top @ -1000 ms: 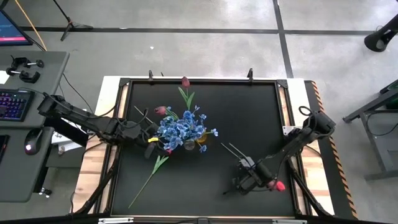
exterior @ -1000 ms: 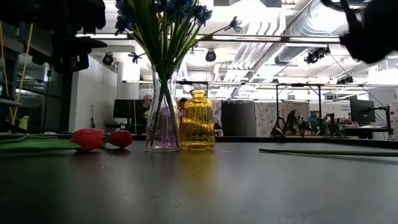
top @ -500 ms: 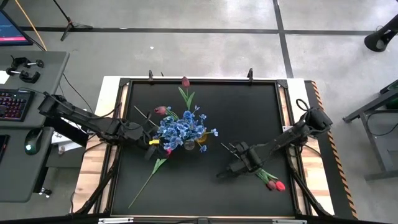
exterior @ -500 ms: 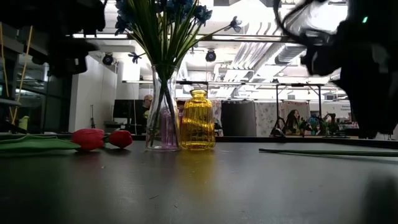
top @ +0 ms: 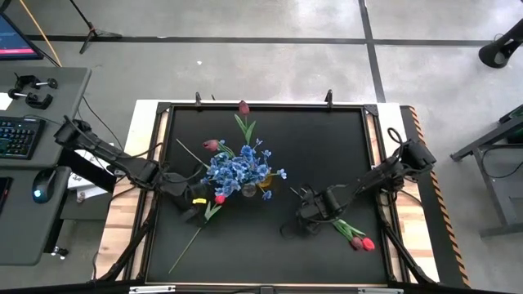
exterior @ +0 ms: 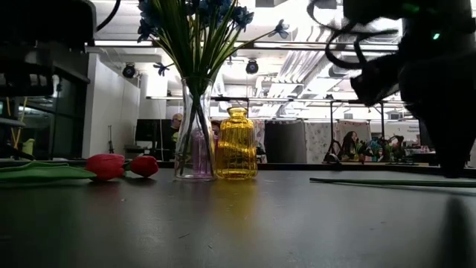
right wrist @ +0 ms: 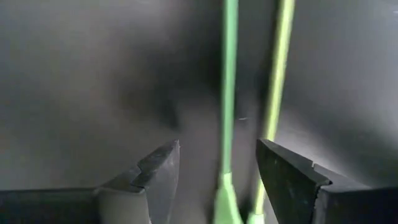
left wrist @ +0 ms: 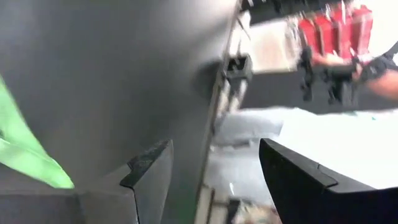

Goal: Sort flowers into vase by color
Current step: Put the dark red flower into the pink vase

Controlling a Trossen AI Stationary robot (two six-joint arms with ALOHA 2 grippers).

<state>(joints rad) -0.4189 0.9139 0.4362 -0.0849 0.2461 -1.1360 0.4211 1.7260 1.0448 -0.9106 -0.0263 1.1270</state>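
Note:
A clear vase (exterior: 195,145) holding blue flowers (top: 239,170) stands mid-table, with a yellow vase (exterior: 236,145) beside it. Two red tulips (top: 360,242) lie on the mat at the near right, their stems (right wrist: 229,93) running toward the middle. My right gripper (right wrist: 214,158) (top: 309,217) points down, open, above these stems, which lie between its fingers untouched. Another red tulip (top: 219,198) lies left of the vases, its stem (top: 186,249) reaching toward the near edge. My left gripper (left wrist: 214,165) (top: 190,212) hovers open beside that tulip's green leaf (left wrist: 25,155).
Two dark maroon tulips (top: 243,107) (top: 211,145) lie on the mat behind the vases. The raised table frame (top: 372,110) rims the black mat. A desk with a keyboard (top: 16,135) stands left of the table. Bare mat spreads between the vases and the far right corner.
My right gripper has gone toward the table's left along the two stems, uncovering the tulip heads, and has rolled about its pointing line. My left gripper has drawn away from the vases toward the near edge, sinking a little. Both have stayed open.

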